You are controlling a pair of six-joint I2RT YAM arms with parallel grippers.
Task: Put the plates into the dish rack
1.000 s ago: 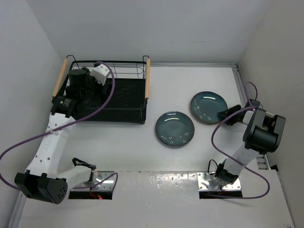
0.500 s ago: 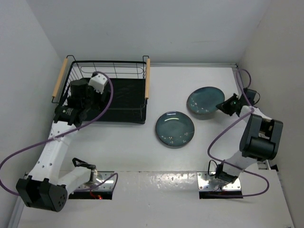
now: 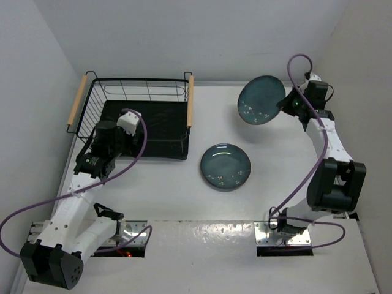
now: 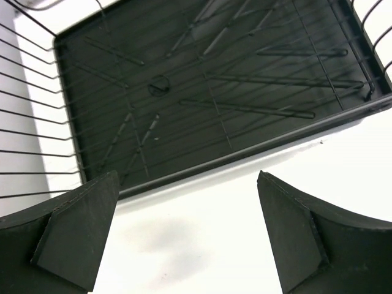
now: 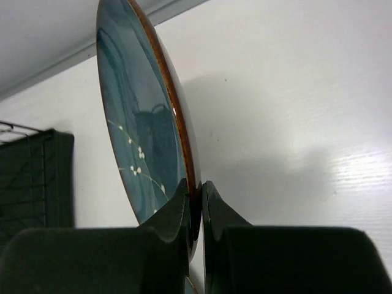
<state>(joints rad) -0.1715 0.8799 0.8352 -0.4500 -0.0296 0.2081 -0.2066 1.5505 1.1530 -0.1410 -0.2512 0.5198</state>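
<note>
The right fingers (image 5: 182,205) pinch a glossy teal round ceramic plate (image 3: 261,100) by its rim near the bench's (image 3: 275,184) far-right corner, while the black wire dish rack (image 3: 153,122) lies leftward, by the left fingers (image 4: 294,233), which gape wide and empty.

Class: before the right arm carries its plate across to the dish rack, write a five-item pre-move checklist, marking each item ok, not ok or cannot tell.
1. Grip: right gripper shut on the rim of the held plate: ok.
2. Clearance: held plate off the table, tilted on edge: ok.
3. Room: dish rack holds no dishes: ok.
4. Path: left gripper, open, hovers at the rack's near edge: not ok.
5. Other: second plate lies flat, aside: ok.
</note>
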